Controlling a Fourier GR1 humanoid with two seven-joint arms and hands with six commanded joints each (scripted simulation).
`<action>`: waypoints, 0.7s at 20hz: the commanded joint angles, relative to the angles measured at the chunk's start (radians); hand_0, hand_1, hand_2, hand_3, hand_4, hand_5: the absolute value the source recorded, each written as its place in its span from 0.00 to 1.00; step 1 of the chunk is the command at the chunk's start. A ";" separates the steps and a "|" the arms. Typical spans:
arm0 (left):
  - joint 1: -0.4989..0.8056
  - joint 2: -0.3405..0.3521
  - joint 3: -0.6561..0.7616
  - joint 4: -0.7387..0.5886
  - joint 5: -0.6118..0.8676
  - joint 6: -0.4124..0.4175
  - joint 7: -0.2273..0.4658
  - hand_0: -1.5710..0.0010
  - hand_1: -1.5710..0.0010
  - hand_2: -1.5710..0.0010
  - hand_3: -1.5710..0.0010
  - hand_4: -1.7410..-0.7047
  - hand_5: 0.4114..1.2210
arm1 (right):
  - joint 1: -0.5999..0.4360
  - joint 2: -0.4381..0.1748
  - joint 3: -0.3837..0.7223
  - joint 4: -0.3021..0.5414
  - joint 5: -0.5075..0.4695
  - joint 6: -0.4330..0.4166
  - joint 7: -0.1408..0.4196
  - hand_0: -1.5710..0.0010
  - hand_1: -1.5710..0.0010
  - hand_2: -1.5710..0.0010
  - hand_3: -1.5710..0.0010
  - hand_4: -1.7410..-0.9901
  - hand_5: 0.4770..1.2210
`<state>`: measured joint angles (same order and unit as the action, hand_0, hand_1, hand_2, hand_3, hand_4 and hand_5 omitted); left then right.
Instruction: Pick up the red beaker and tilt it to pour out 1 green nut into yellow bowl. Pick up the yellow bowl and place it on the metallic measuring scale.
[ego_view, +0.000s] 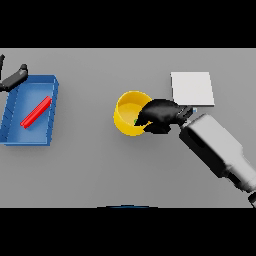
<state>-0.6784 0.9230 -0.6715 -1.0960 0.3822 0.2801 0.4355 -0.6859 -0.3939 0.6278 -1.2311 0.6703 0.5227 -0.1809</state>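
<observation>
A yellow bowl (129, 112) stands on the grey table at the middle. My right hand (161, 115) is at its right rim, fingers curled over the rim and into the bowl. A small green nut (135, 121) shows just inside the bowl beside my fingertips. The metallic measuring scale (192, 88) is a pale flat square just behind and to the right of my right hand. The red beaker (35, 112) lies on its side in a blue tray (15, 127) at the far left. My left hand (13, 77) shows at the far left, at the tray's back corner.
The blue tray takes up the left side of the table. My right forearm (220, 150) runs from the lower right toward the bowl.
</observation>
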 joint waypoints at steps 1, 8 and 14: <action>-0.007 0.003 0.002 -0.004 0.000 -0.002 0.006 1.00 1.00 1.00 1.00 0.92 0.39 | -0.018 -0.012 -0.008 -0.013 -0.002 0.009 0.010 0.02 0.02 0.02 0.15 0.03 0.99; -0.006 0.008 0.010 0.002 0.003 -0.007 -0.017 1.00 1.00 1.00 1.00 0.91 0.41 | -0.021 -0.077 -0.051 -0.075 -0.051 0.053 0.063 0.00 0.01 0.00 0.18 0.02 1.00; -0.015 0.004 0.011 0.017 0.005 -0.022 -0.010 1.00 1.00 1.00 1.00 0.92 0.42 | -0.068 -0.147 -0.092 -0.011 -0.027 0.000 0.100 0.03 0.01 0.00 0.12 0.02 1.00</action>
<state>-0.6936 0.9274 -0.6611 -1.0788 0.3875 0.2575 0.4265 -0.7547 -0.5413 0.5356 -1.2423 0.6430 0.5224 -0.0773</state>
